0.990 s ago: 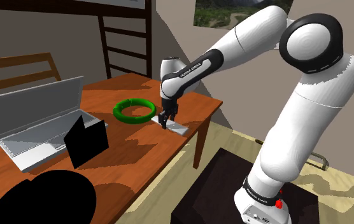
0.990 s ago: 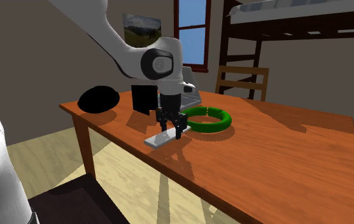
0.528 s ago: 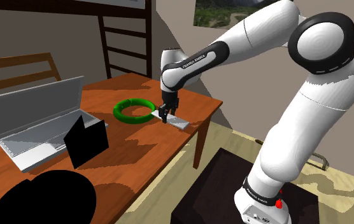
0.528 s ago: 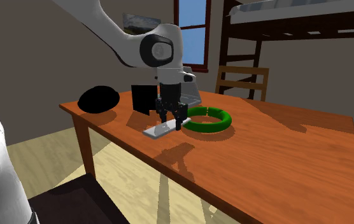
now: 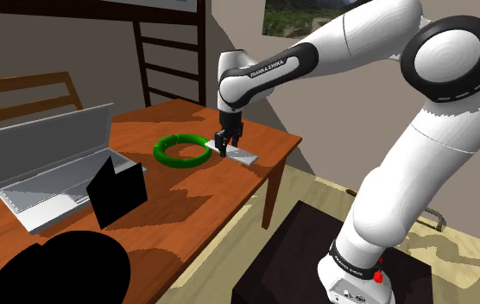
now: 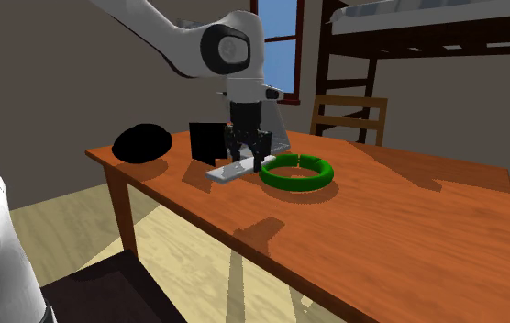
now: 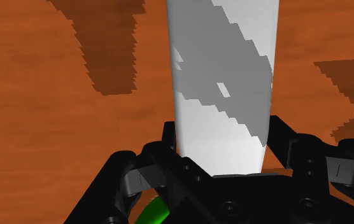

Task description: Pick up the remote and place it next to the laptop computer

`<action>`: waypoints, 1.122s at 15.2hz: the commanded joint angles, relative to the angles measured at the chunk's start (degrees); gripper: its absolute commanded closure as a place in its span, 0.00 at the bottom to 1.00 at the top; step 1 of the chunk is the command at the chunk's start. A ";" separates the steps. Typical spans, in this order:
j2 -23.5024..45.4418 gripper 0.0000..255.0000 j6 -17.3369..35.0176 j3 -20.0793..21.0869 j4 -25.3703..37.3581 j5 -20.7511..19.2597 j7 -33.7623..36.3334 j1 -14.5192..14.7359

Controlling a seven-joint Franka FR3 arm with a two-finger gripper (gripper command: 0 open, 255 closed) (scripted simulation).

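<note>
Remote held tight in the black claw.

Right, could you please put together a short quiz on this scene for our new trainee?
1. True or false: the laptop stands open.
2. Fill in: the ring on the table is ___.
3. Which does the gripper clasp? A the ring, B the remote, C the laptop.
Key: 1 true; 2 green; 3 B.
</note>
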 commanded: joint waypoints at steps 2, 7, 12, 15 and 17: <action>-1.14 1.00 -2.36 0.04 1.21 0.01 0.04 0.03; -2.27 1.00 -6.26 0.06 3.98 0.02 0.02 0.03; -3.08 1.00 -10.14 0.07 7.04 0.03 -0.01 0.04; -3.42 1.00 -12.45 0.08 9.02 0.03 -0.03 0.04; -3.58 1.00 -13.99 0.08 10.40 0.04 -0.04 0.05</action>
